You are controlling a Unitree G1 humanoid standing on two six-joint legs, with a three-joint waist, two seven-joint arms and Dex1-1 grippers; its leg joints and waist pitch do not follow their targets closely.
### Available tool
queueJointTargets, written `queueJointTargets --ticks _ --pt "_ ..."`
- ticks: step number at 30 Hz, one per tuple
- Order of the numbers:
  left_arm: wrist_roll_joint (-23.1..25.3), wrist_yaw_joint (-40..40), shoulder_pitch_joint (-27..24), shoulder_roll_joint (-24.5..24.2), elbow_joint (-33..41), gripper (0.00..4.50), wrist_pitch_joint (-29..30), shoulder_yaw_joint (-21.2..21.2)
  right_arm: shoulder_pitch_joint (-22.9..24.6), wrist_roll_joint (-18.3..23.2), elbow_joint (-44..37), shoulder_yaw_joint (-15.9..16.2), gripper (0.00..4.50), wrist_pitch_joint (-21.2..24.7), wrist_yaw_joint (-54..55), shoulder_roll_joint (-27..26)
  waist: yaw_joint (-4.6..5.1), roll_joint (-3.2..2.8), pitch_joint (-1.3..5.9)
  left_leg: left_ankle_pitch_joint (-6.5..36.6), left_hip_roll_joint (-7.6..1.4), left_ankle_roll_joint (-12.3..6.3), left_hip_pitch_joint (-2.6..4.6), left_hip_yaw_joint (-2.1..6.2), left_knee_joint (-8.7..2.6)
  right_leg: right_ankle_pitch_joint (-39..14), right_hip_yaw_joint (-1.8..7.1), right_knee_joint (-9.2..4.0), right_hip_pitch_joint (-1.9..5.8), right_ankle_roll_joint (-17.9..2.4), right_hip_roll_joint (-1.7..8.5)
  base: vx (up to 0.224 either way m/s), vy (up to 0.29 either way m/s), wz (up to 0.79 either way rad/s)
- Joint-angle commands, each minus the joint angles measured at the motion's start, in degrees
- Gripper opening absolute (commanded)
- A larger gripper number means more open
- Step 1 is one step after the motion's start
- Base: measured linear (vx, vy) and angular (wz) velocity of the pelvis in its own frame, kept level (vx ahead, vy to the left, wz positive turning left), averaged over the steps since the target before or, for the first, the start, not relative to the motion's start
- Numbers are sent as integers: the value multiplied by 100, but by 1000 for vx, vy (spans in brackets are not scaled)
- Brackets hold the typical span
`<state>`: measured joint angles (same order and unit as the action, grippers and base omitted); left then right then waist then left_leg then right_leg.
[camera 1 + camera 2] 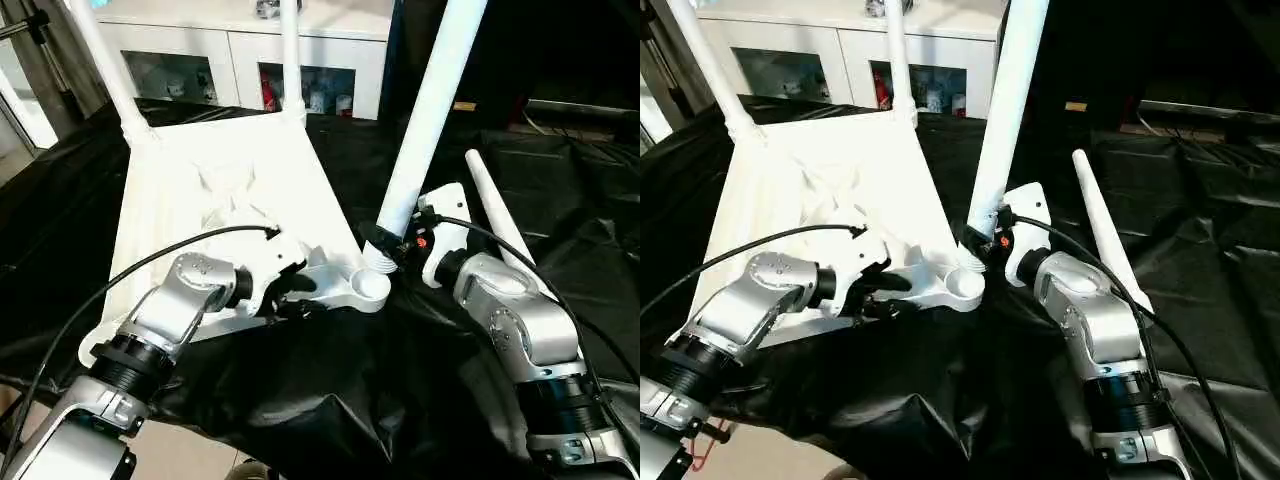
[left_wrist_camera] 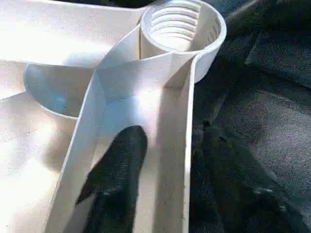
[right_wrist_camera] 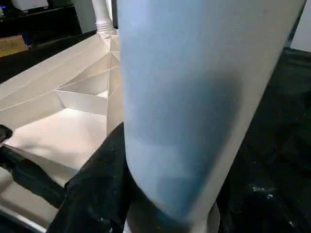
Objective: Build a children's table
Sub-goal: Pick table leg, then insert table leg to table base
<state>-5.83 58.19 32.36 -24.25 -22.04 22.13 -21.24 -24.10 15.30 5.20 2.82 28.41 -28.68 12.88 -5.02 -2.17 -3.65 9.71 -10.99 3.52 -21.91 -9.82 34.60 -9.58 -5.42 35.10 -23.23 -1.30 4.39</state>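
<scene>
1. The upturned table top [image 1: 230,190] lies ribbed side up on the black cloth [image 1: 330,400]; two legs [image 1: 105,65] are already fitted at the far corners.
2. The near rim is pinched between the left gripper [image 1: 290,292] fingers, beside the threaded corner socket [image 2: 181,26].
3. A third leg [image 1: 425,115] is clamped by the right gripper [image 1: 385,243], its foot at that socket.
4. The fourth leg [image 1: 500,225] lies loose on the cloth.

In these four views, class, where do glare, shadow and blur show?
Left eye view: the tabletop glares white. Left wrist view: the socket is bright, one finger a dark blur beside a rib. Right wrist view: the held leg looms close, soft and shaded.
</scene>
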Motion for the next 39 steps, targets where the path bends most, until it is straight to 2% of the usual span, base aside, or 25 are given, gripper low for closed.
queueJointTargets --ticks 1,9,14,21,26,33,39 --pt "25 68 100 -20 -23 180 -5 24 6 14 -169 35 191 -53 -40 -5 12 -20 474 1150 -188 13 103 71 -396 -1284 319 -418 326 -958 398 0 0 0" --pt "-30 201 108 0 -95 112 -7 95 21 57 -275 197 191 91 -275 58 7 -11 466 1182 -188 -7 104 66 -395 -1377 322 -431 322 -946 403 0 0 0" --pt "-57 297 105 -2 -116 67 -12 121 69 69 -398 440 191 321 -578 202 1 -4 467 1153 -189 -22 100 68 -395 -1352 323 -428 330 -924 398 0 0 0" --pt "-46 306 144 27 -195 10 -51 160 -38 -81 -67 548 191 450 -559 242 9 -13 465 1232 -191 17 102 73 -399 -1466 319 -442 323 -936 406 0 0 0" --pt "-39 282 174 74 -249 0 -91 195 -98 -108 31 605 191 555 -609 280 15 1 470 1112 -183 -18 90 66 -387 -1273 322 -422 333 -983 402 0 0 0" --pt "13 247 236 155 -415 0 -198 211 -300 -210 460 667 191 478 -658 259 13 -10 462 1230 -183 10 105 70 -388 -1527 315 -455 326 -940 407 0 0 0" --pt "51 362 330 203 -554 0 -463 167 -737 -306 1239 763 191 388 -860 179 45 -3 436 1464 -174 58 112 79 -401 -1867 303 -493 333 -878 414 0 0 0"
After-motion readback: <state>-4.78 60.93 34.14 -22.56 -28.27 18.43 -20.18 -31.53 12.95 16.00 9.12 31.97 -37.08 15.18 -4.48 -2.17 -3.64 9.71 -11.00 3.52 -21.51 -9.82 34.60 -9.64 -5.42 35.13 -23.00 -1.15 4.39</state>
